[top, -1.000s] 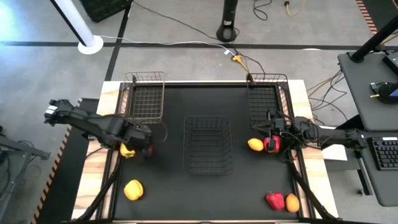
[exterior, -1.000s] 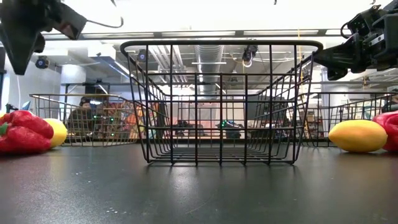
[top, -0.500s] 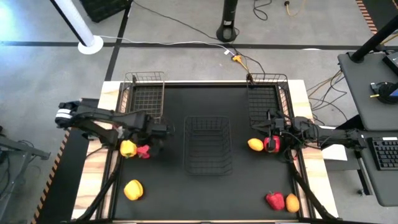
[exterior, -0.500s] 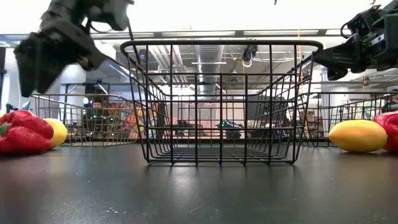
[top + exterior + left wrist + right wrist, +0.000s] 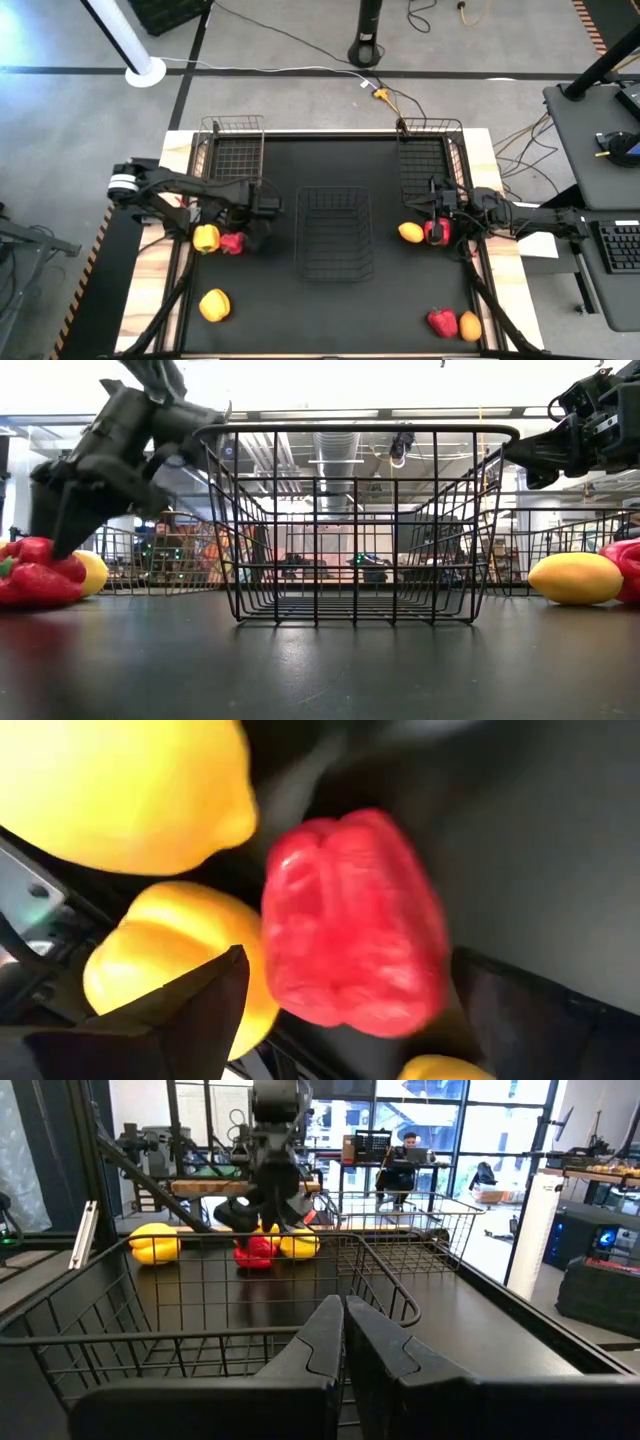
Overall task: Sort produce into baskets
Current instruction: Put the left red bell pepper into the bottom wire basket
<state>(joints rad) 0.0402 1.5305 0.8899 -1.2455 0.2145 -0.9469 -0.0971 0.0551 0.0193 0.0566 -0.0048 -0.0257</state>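
No readable writing. Left gripper open over red bell pepper, empty; right gripper closed, empty.

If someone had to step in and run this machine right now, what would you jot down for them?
Left gripper: fingers open, low over the red pepper beside a yellow pepper at the table's left; nothing held.
Right gripper: fingers shut, empty, waiting above the right side, near another red pepper and an orange-yellow fruit.
Elsewhere: a yellow pepper front left; a red pepper and an orange fruit front right.
Baskets: dark basket back left, dark basket in the middle, dark basket back right; no produce shows in any of them.
Done: nothing sorted. Left: every piece.
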